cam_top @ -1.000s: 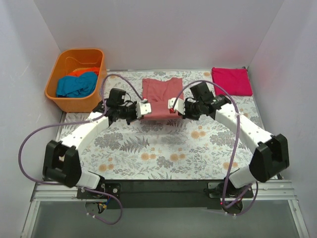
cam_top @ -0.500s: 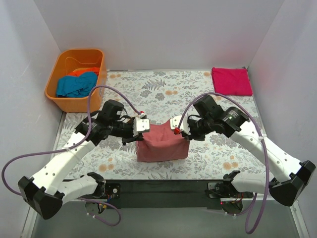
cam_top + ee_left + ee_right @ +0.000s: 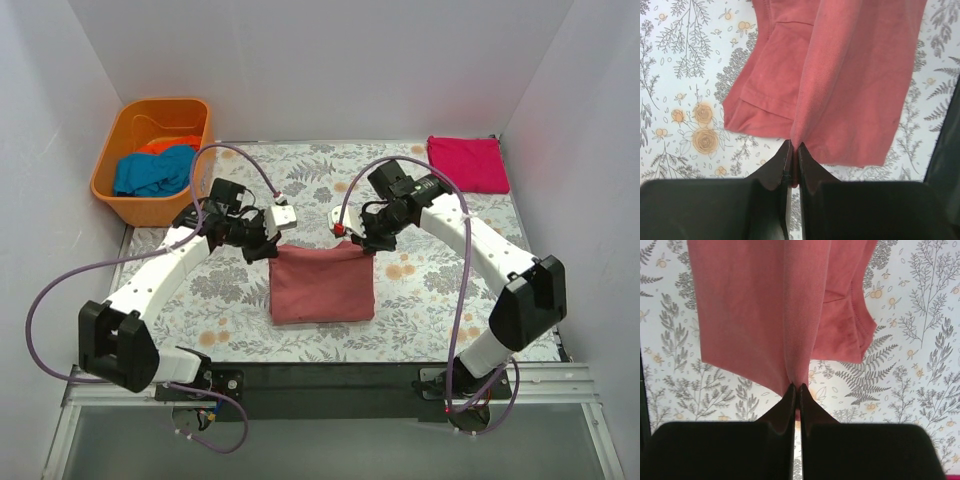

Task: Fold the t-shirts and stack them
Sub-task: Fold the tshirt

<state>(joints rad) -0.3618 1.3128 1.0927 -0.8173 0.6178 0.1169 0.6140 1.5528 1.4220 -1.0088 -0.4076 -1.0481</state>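
Black-fingered, the left gripper (image 3: 273,238) pinches the brick-red t-shirt (image 3: 322,285) at its far left corner and the right gripper (image 3: 363,243) pinches the far right one. The near edge lies on the floral table (image 3: 430,310). A folded magenta t-shirt (image 3: 468,163) lies far right. The teal t-shirt (image 3: 155,170) and orange t-shirt (image 3: 170,143) fill the orange tub (image 3: 112,190).

Brick-red shirt (image 3: 322,288): folded rectangle, mid tabletop (image 3: 430,310), far edge lifted at both corners, near part lying flat.
Magenta shirt (image 3: 468,164): folded flat, far right corner.
Teal shirt (image 3: 155,170): crumpled in orange tub (image 3: 108,165).
Orange shirt (image 3: 170,143): bunched just behind the teal.
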